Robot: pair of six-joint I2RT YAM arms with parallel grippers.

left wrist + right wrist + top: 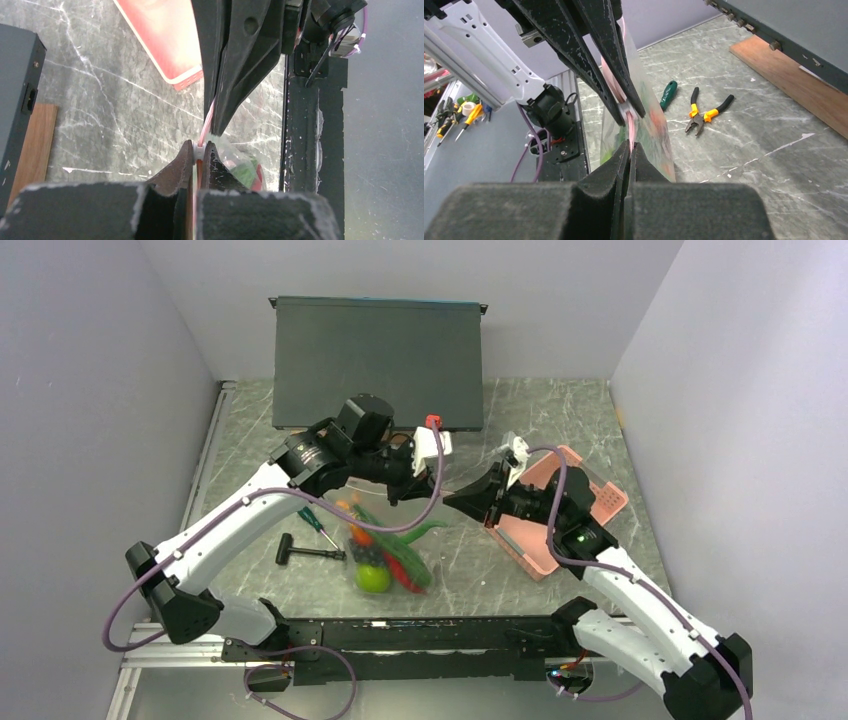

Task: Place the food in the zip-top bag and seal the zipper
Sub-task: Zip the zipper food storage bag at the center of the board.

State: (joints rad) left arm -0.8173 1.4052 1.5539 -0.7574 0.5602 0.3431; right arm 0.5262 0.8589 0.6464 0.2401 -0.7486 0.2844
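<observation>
step in hand: sealing. the food is already inside the zip-top bag, with the round lime-green fruit lowest and the red chili peppers beside it.

location: the bag sits near the table's centre. its loaded end rests on the table toward 7 o'clock in the overhead view. its mouth is lifted toward 1 o'clock, between the two arms.

pincer state: the left gripper is closed on the zipper. the right gripper is closed on the same strip, just beside it, tip facing tip. both wrist views show the left jaws on the zipper's small white slider and the right jaws on the pink strip.

orientation: the bag's long axis runs from 1 o'clock (mouth) to 7 o'clock (bottom), mouth up. the short stretch of zipper between the tips seems to lie from 10 to 4 o'clock. how much of it is already pressed shut cannot be told.

next move, as judged: one pincer anchors the strip while the other slides outward along it under steady pinch, keeping the strip taut and straight. the pink basket, at 3 o'clock of the bag, lies close to the right arm's path.
</observation>
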